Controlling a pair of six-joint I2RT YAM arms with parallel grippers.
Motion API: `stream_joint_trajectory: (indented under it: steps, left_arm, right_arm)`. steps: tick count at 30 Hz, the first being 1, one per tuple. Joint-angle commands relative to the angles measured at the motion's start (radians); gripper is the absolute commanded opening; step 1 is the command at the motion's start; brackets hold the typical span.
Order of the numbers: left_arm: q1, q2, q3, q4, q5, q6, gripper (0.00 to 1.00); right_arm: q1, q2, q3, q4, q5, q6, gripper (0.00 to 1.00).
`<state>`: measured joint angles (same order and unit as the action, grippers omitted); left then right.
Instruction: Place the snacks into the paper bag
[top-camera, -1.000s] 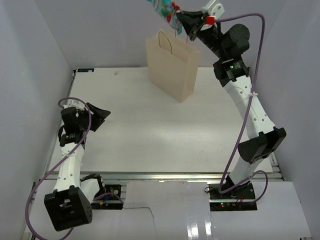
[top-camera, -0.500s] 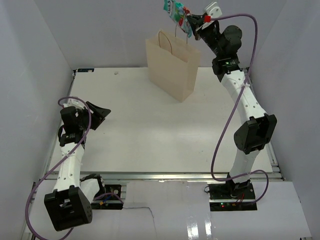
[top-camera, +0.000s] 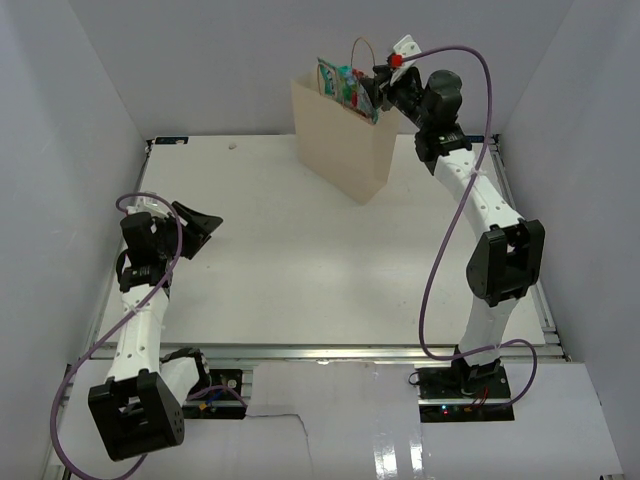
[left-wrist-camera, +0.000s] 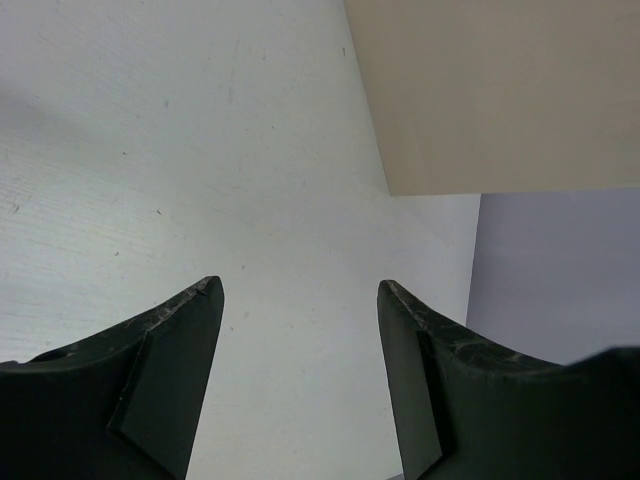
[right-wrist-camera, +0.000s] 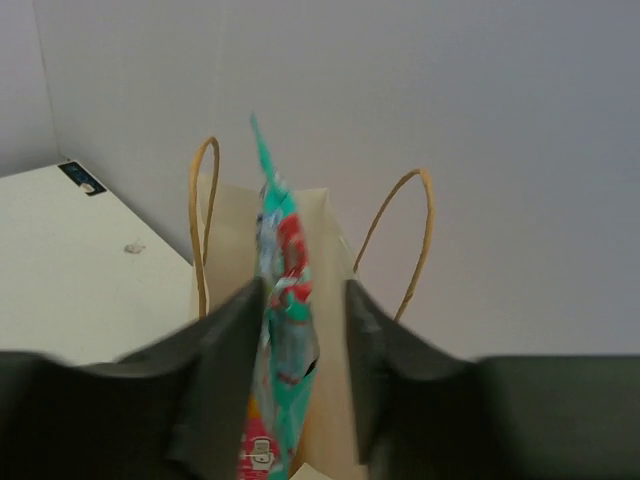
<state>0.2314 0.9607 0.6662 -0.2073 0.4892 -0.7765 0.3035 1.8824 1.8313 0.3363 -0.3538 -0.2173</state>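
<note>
we're letting the teal-and-white pack (right-wrist-camera: 285, 250) go from the right gripper (right-wrist-camera: 300, 325), into the mouth of the paper bag (top-camera: 340, 145); looks light, slippery, so a flat-face pinch suits. left gripper (left-wrist-camera: 300, 290) gapes empty, far from the bag.

place: robot lab cell | evidence: 2 arms (top-camera: 140, 330) bolted to white table (top-camera: 300, 270), plain walls (top-camera: 200, 60)

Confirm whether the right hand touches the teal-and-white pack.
Touching. The right wrist view shows the teal-and-white pack loose between the fingers of the right hand, its side against one finger.
</note>
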Motion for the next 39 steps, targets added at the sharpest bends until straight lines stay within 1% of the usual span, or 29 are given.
stream_joint_trajectory:
  steps: [1,2,3,6,7,10,11,13,14,17,19,20,21,24,25,27,28,30,35,37,39]
  left_arm:
    - [-0.004,0.003,0.022,0.026,0.028,-0.004,0.74]
    - [-0.004,0.006,0.027,0.031,0.031,-0.012,0.74]
    - [-0.003,0.009,0.036,0.035,0.035,-0.015,0.76]
    - [-0.004,0.019,0.053,0.049,0.046,-0.027,0.77]
    - [-0.003,0.021,0.058,0.052,0.049,-0.029,0.81]
    - [-0.004,0.035,0.075,0.069,0.061,-0.029,0.82]
    - [-0.004,0.045,0.081,0.083,0.068,-0.026,0.82]
    - [-0.004,0.061,0.099,0.095,0.089,-0.024,0.82]
    - [-0.007,0.076,0.105,0.109,0.095,-0.023,0.82]
    - [-0.032,0.105,0.134,0.126,0.120,-0.012,0.82]
    - [-0.052,0.140,0.148,0.124,0.127,0.006,0.82]
    - [-0.063,0.153,0.162,0.126,0.133,0.014,0.85]
    - [-0.090,0.162,0.167,0.126,0.132,0.023,0.87]
    - [-0.145,0.190,0.179,0.126,0.123,0.068,0.88]
    - [-0.156,0.199,0.180,0.125,0.123,0.080,0.89]
    - [-0.179,0.204,0.185,0.121,0.121,0.109,0.90]
    - [-0.182,0.208,0.185,0.120,0.121,0.115,0.90]
    - [-0.187,0.208,0.188,0.118,0.124,0.128,0.92]
    - [-0.187,0.184,0.185,0.105,0.112,0.137,0.92]
    - [-0.187,0.174,0.179,0.097,0.108,0.137,0.92]
    - [-0.187,0.161,0.171,0.094,0.107,0.135,0.92]
  right_arm:
    - [0.000,-0.063,-0.003,0.061,0.001,-0.014,0.50]
    - [0.000,-0.065,-0.003,0.053,0.004,-0.016,0.58]
    - [-0.001,-0.074,0.002,0.047,0.004,-0.022,0.71]
    - [-0.003,-0.095,0.020,0.000,0.009,-0.036,0.87]
    - [-0.004,-0.103,0.026,-0.016,0.006,-0.034,0.89]
    - [-0.018,-0.138,0.066,-0.121,-0.011,-0.016,0.96]
    - [-0.032,-0.150,0.074,-0.150,-0.051,-0.014,1.00]
    - [-0.049,-0.207,0.054,-0.213,-0.048,0.015,0.91]
    - [-0.072,-0.229,0.018,-0.233,-0.037,0.053,0.90]
    - [-0.133,-0.325,-0.068,-0.366,-0.080,0.075,0.90]
    - [-0.165,-0.357,-0.125,-0.460,-0.093,0.084,0.90]
    - [-0.199,-0.376,-0.166,-0.521,-0.099,0.085,0.90]
    - [-0.216,-0.420,-0.273,-0.540,-0.111,0.088,0.90]
    - [-0.273,-0.508,-0.427,-0.600,-0.125,0.078,0.90]
    - [-0.285,-0.526,-0.517,-0.612,-0.128,0.056,0.90]
    - [-0.291,-0.558,-0.587,-0.684,-0.123,0.023,0.90]
    - [-0.323,-0.563,-0.639,-0.710,-0.123,-0.003,0.90]
    - [-0.334,-0.583,-0.705,-0.772,-0.108,-0.022,0.90]
    - [-0.353,-0.672,-0.776,-0.793,-0.102,-0.063,0.90]
    - [-0.353,-0.684,-0.774,-0.784,-0.073,-0.063,0.90]
    - [-0.353,-0.690,-0.770,-0.769,0.005,-0.012,0.90]
